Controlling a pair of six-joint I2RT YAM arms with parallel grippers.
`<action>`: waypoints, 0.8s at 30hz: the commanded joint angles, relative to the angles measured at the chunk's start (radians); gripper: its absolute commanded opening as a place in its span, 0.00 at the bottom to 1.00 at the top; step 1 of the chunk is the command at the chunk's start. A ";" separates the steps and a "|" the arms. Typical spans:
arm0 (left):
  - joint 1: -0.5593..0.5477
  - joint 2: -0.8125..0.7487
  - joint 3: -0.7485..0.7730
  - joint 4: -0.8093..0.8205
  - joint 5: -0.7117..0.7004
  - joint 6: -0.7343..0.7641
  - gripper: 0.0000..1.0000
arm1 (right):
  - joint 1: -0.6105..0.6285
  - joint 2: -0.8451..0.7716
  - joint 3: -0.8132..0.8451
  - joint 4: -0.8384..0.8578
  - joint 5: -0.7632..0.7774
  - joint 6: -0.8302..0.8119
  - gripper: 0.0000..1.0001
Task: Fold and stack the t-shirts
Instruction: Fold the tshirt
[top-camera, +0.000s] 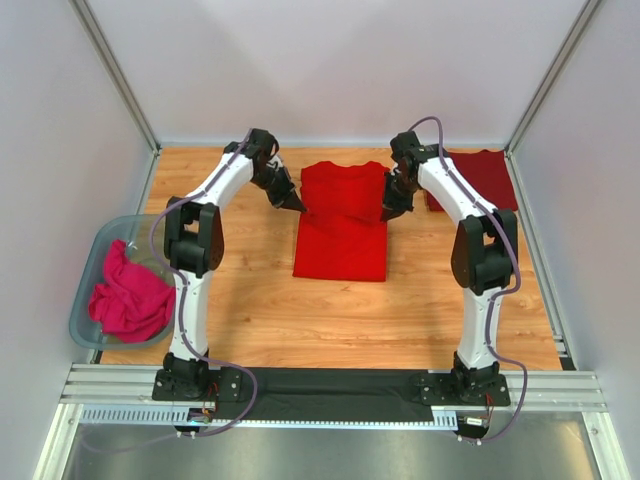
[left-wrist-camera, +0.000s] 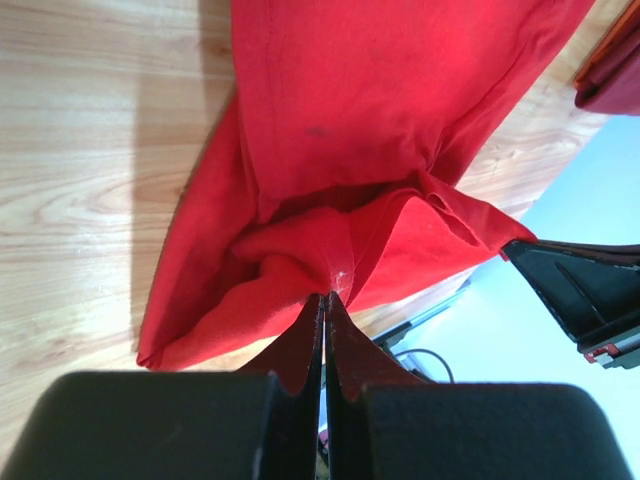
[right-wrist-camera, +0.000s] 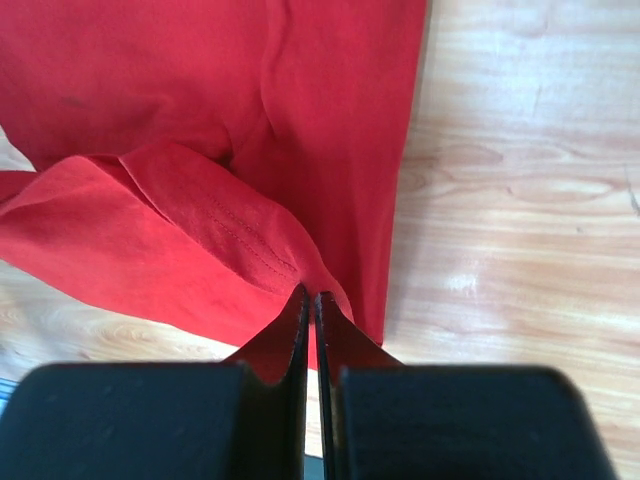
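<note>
Red cloth is gripped in both pincers.

1. Left pincer (left-wrist-camera: 325, 297): jaws clenched flat together on a bunched edge of the bright red t-shirt (left-wrist-camera: 380, 100). The fabric gathers into a wad right at the tips.
2. Right pincer (right-wrist-camera: 310, 293): likewise clenched. It grasps a stitched hem of the same shirt, and that flap peels up off the layer beneath.
3. Reason for the hold, as judged: in the top view the two pincers sit at opposite side edges of the shirt's upper half. A matched grip like this suits lifting the lower end and carrying it over the upper part to make a fold. The shirt already lies as a narrow rectangle, so the side folds appear done and the cross fold is now being made.
4. Position of the shirt: at centre frame, between the two pincers. It runs from them toward the bottom of the frame, with its lower part flat on the wooden surface (top-camera: 250, 300).
5. Maroon t-shirt (top-camera: 480, 178): flat at upper right of the frame, partly hidden behind the right arm. It lies apart from the bright red one; nothing is stacked yet.
6. Bin (top-camera: 85, 290) at left edge of the frame holds a crumpled pink cloth (top-camera: 130, 295). Whether that is a garment cannot be told.
</note>
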 joint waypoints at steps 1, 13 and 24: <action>0.009 0.028 0.041 0.022 0.003 -0.040 0.00 | -0.010 0.029 0.078 0.020 -0.016 -0.025 0.00; 0.064 0.165 0.228 0.019 0.048 -0.037 0.11 | -0.045 0.147 0.177 0.031 -0.001 -0.001 0.05; 0.064 -0.063 0.014 0.025 0.072 0.219 0.33 | -0.042 -0.100 -0.110 0.079 -0.079 -0.013 0.42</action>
